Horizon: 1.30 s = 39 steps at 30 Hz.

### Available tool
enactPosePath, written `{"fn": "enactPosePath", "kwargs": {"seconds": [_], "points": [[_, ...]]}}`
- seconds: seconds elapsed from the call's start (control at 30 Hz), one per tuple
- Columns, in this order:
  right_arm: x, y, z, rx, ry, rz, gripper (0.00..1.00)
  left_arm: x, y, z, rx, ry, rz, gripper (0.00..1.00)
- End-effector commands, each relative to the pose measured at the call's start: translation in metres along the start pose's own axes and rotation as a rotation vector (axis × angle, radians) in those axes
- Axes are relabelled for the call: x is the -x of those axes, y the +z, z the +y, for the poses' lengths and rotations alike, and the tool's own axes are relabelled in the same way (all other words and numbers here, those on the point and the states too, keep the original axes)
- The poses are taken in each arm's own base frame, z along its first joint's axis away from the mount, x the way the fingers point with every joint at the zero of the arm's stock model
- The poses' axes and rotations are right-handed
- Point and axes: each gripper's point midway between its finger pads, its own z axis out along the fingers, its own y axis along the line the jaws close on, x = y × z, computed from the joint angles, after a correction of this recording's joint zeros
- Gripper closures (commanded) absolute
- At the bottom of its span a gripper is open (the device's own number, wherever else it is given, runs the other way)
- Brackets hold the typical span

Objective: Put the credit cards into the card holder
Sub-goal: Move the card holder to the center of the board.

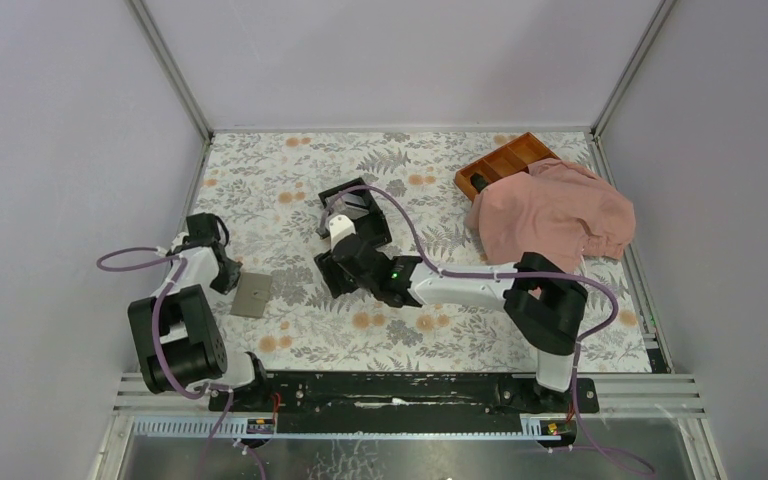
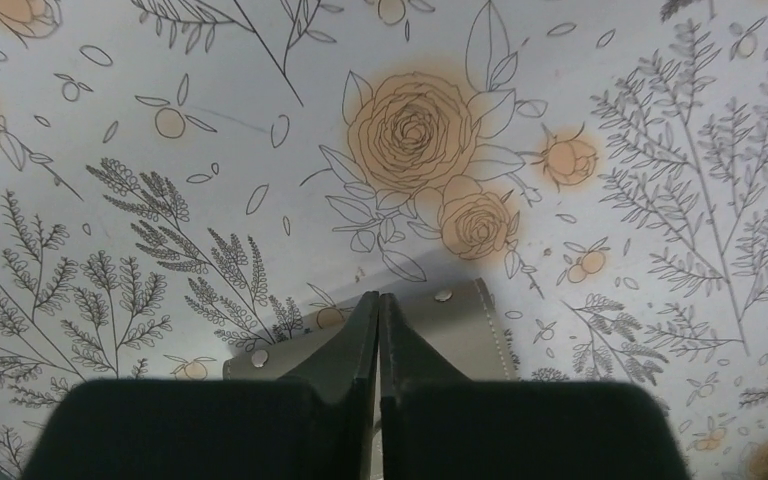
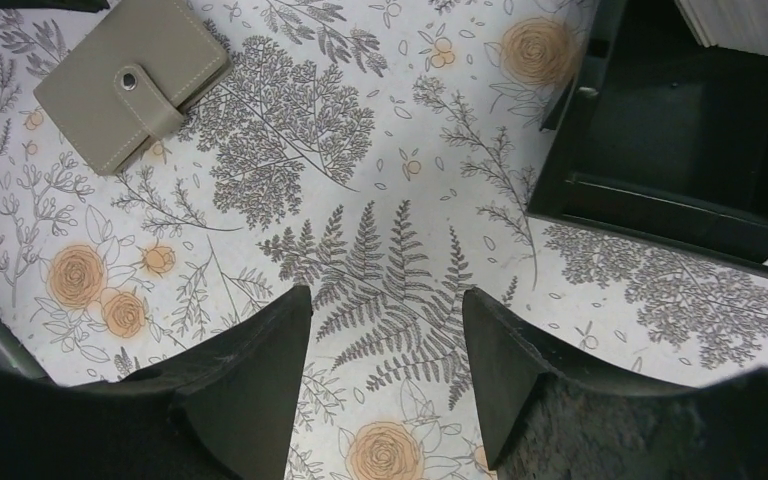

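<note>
The card holder (image 1: 252, 294) lies closed, left on the bench (image 1: 520, 340); our left jaws are shut at its left edge. Our right jaws, wide and empty, hang nearer the credit cards (image 3: 745, 20) in the black box (image 3: 680, 140).

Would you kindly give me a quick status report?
Left gripper shut at card holder edge, grip unclear. Right gripper open, empty, by black box. Credit cards in that box. Holder snapped closed; nothing else blocking.

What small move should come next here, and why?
Probably lift the left end effector slightly to test its hold. It is shut at the edge of the card holder, which looks snapped closed, so no credit cards can go in yet.
</note>
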Motion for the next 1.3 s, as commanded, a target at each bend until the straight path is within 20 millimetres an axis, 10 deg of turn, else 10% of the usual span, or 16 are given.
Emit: {"fn": "enactPosePath", "kwargs": {"seconds": [0.0,1.27], "points": [[0.042,-0.005,0.029,0.053,0.035,-0.103,0.36,-0.005,0.004,-0.004,-0.046,-0.02,0.007,1.0],[-0.052,0.013,0.088,0.025,0.052,0.09,0.44,-0.123,-0.014,0.0,-0.223,0.016,0.163,1.0]]}}
